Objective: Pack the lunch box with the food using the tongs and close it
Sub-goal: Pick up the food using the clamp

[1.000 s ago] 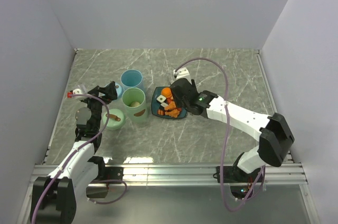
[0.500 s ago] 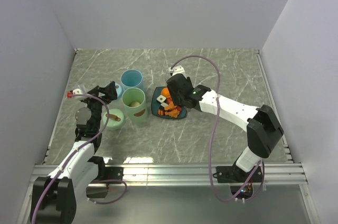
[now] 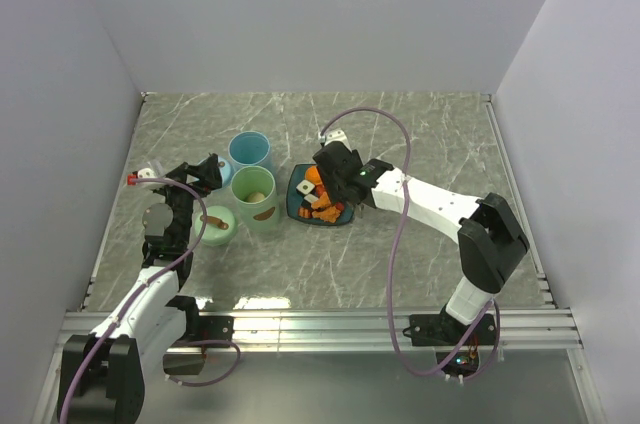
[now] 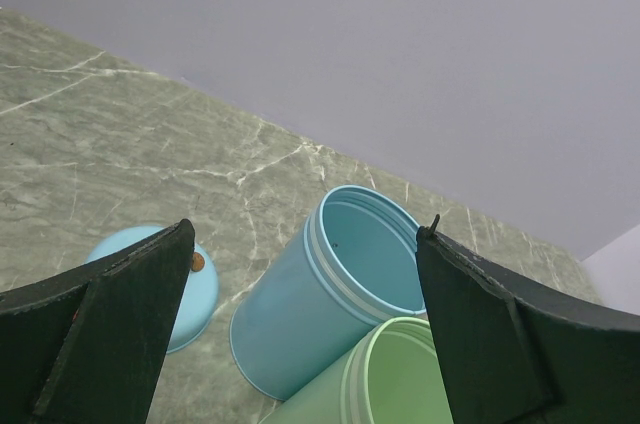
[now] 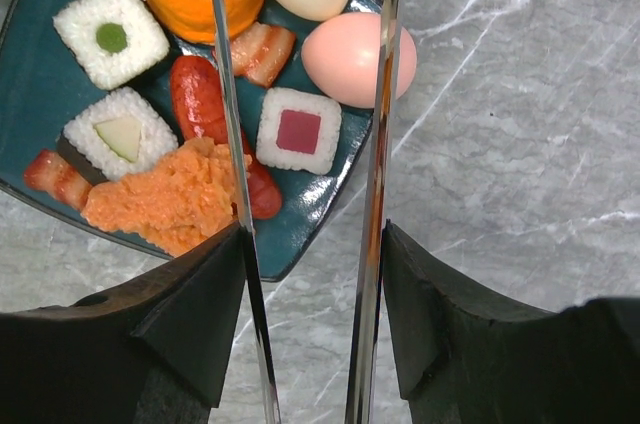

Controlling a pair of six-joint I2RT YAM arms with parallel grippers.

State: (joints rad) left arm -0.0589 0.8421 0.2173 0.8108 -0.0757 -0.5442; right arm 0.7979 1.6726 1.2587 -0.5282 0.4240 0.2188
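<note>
Right gripper (image 5: 312,289) pinches the tongs (image 5: 228,124), arms spread over the food (image 5: 298,131) on the teal plate (image 5: 305,212), probably lining up the pink egg (image 5: 340,56); left gripper (image 4: 305,234) hangs wide open by the blue cup (image 4: 300,314).

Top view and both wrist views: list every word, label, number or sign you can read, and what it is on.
None can be read. The plate, food, tongs, blue cup and green cup bear no print; the white tag and red tag in the top view are too small to tell.
</note>
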